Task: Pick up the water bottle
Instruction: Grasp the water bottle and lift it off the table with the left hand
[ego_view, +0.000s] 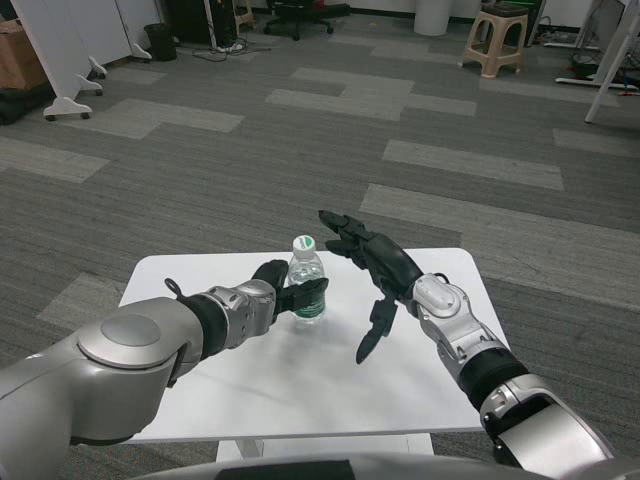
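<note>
A small clear water bottle with a white cap and a green label stands upright near the middle of the white table. My left hand is wrapped around its lower body from the left, with fingers curling across the label. My right hand hovers to the right of the bottle with its fingers spread apart, holding nothing and a short gap away from the bottle.
The table's far edge lies just behind the bottle. Beyond it is grey carpet floor, with a beige stool at the back right, white panel stands at the back left and a black bin.
</note>
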